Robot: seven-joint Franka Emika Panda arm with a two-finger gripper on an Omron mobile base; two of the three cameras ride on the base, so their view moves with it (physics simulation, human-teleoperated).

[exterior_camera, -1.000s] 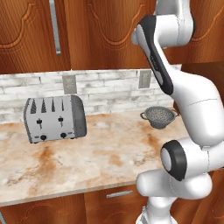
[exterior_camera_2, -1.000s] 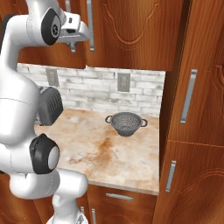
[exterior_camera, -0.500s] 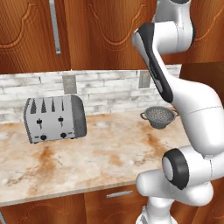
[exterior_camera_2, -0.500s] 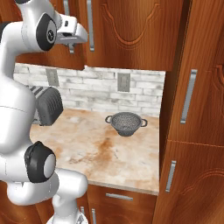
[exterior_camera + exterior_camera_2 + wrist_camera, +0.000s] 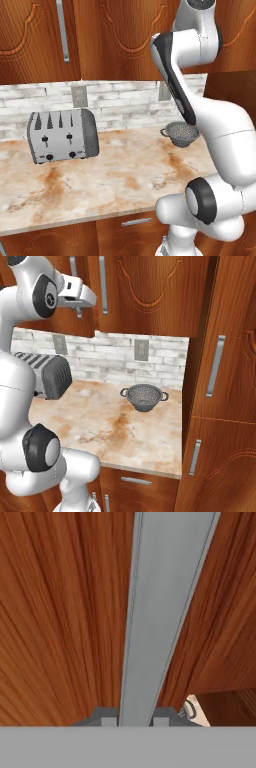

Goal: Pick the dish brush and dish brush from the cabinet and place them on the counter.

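My gripper (image 5: 135,717) is shut on the long silver bar handle (image 5: 160,612) of the cabinet (image 5: 60,612), with one dark tip on each side of the bar. In the right base view the gripper (image 5: 80,306) is pressed up against the reddish-brown cabinet (image 5: 150,296) at its lower left door. The cabinet door I hold is only slightly open, so both dish brushes are hidden behind it. Below lies the beige, rust-marbled counter (image 5: 125,180).
A silver toaster (image 5: 62,135) stands at the counter's back left, and a mesh colander (image 5: 182,134) at the back right by the wall. A tall wooden unit (image 5: 220,381) bounds the counter (image 5: 125,426) on the right. Another bar handle (image 5: 62,30) hangs on the far left door.
The arm's elbow and lower links have sunk and shifted a little. The hand has stayed on the handle, and the door has begun to swing open.
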